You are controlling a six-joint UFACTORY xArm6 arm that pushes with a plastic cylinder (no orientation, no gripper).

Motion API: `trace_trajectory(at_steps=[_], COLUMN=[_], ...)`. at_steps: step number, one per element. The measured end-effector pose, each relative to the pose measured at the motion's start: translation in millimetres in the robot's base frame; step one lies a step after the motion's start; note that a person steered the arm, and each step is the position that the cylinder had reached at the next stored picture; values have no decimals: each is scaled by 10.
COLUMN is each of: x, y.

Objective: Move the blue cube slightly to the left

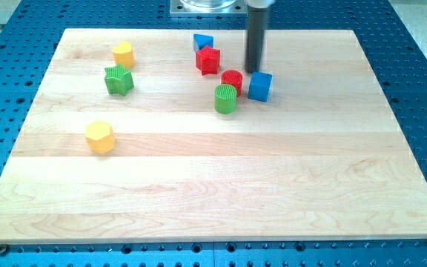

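Right now my tip [253,71] rests on the bench [199,178] just above the blue cube [259,86], touching or nearly touching its upper-left edge. No hand exists, only the rod. The red cylinder [231,80] and green cylinder [225,99] sit just left of the cube.

Blue cube [259,86]; beside it red cylinder [232,80], green cylinder [226,99] (ribbed sides); pale striped wooden board [213,185].
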State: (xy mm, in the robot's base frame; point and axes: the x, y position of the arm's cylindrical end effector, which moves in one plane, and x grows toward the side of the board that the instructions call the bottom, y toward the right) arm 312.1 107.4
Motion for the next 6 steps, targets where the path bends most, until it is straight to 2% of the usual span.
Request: trace_trajectory(at_steps=[1,2,3,4,5,6], x=[368,522,800,1095,1794,2480], y=[13,-20,351,-37,-733,-2379])
